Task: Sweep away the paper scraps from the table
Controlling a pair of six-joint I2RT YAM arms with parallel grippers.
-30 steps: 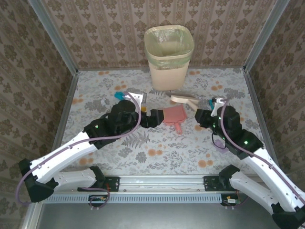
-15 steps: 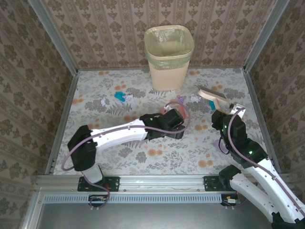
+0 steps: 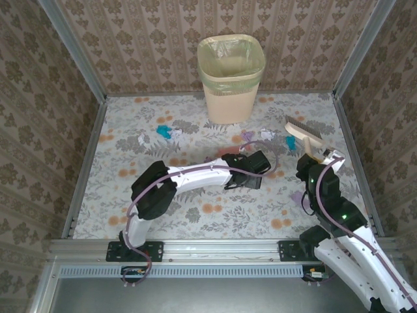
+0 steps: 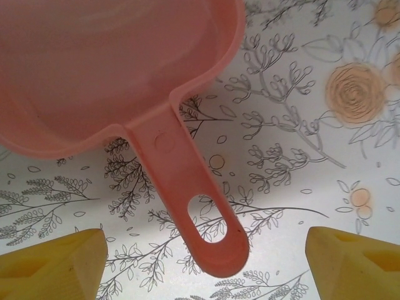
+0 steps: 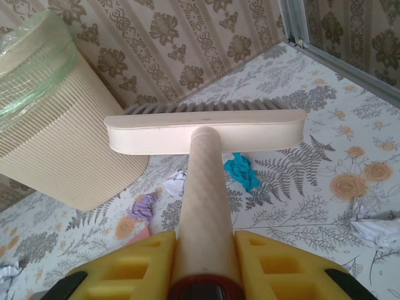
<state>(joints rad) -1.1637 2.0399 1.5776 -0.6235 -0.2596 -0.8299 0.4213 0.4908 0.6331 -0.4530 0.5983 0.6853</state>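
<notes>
Seen from above, most of the paper scraps lie in two groups on the table (image 3: 260, 218). The left group sits toward 10 o'clock from the table's middle: a white scrap (image 3: 144, 139), then a teal scrap (image 3: 162, 130) just beside a pale scrap (image 3: 174, 133). The lined waste bin (image 3: 231, 78) stands at 12 o'clock against the far wall. The right group, a lilac scrap (image 3: 246, 137) and a second white bit (image 3: 267, 134), lies near the bin's foot at about 5 o'clock from it.

The left arm reaches across to the table's middle, with its wrist near the lilac scrap on that scrap's 6 o'clock side. In the left wrist view the left gripper (image 4: 205, 256) stands wide open and holds nothing. Its yellow fingertips (image 4: 56, 262) sit at the lower corners, and the end of the handle (image 4: 178, 169) of the pink dustpan (image 4: 106, 69) lies between them, touching neither. The pan rests flat on the cloth at 12 o'clock of the gripper. The handle's long axis runs from 11 to 5 o'clock, so it lies at a slant to the jaws. Closing here should catch it near the hanging hole, though a slight twist would square the grip.

The right gripper (image 5: 203, 269) is clamped on the stem of the cream hand brush (image 3: 301, 129), bristles pointing away. The brush hangs at 3 o'clock of the right group, near it. The right arm is therefore nearer that pair, while the left group lies well apart from both arms' tools.
</notes>
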